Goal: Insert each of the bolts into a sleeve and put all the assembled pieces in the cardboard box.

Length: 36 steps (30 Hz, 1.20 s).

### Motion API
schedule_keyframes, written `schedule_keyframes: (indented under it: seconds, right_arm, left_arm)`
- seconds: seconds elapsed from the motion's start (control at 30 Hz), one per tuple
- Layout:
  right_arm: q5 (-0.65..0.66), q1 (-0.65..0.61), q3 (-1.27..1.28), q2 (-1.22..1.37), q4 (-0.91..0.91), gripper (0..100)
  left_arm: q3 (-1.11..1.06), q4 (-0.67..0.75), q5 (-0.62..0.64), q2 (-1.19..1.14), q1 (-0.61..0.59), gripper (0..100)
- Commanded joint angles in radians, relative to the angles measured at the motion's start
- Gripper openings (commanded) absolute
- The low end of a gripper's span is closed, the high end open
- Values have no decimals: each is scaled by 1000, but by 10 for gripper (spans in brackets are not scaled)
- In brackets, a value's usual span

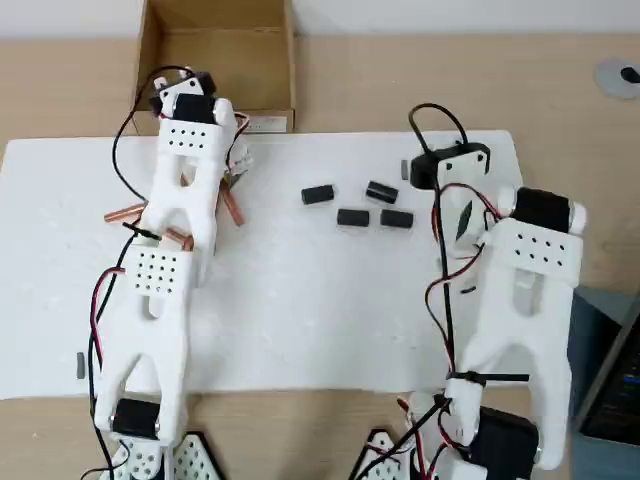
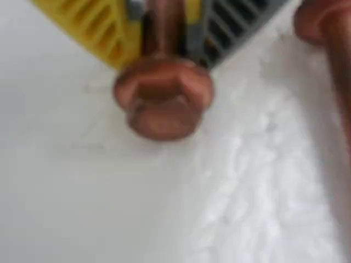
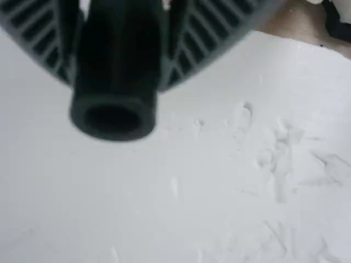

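Note:
My left gripper (image 2: 164, 27), with one yellow and one grey finger, is shut on a copper bolt (image 2: 163, 104) whose hex head rests low over the white mat. A second bolt (image 2: 329, 38) lies close beside it. In the high view the left arm (image 1: 185, 170) stands over loose copper bolts (image 1: 125, 212) at the mat's back left. My right gripper (image 3: 118, 27) is shut on a black sleeve (image 3: 112, 109), its open bore facing the camera, just above the mat. The right arm (image 1: 520, 260) stands at the mat's right side.
Several black sleeves (image 1: 352, 217) lie on the white mat (image 1: 320, 320) between the arms. The open cardboard box (image 1: 290, 60) stands behind the mat at the back left, right behind the left arm. A dark device (image 1: 610, 380) lies past the table's right edge.

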State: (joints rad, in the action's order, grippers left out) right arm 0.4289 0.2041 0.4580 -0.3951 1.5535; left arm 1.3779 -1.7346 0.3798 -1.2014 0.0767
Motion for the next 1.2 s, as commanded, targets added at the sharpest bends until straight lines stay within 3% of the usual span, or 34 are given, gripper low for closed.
schedule_keyframes:
  seconds: [0.0, 0.27, 0.4, 0.97, 1.17]
  right_arm:
    - [-3, 13, -48, -45, 28, 10]
    - [-3, 8, -213, -45, 164, 10]
    - [-3, 15, -263, -45, 230, 10]
    - [-12, 15, -147, -476, 227, 10]
    - [-221, 8, 4, -607, 130, 9]
  left_arm:
    - [61, -21, -34, 35, 2, 1]
    - [52, -21, -46, 272, 18, 1]
    - [-48, -21, -129, 423, 55, 1]
    - [-928, -18, -276, 1290, 189, 1]
    - [-1146, -17, -293, 1547, 255, 1]
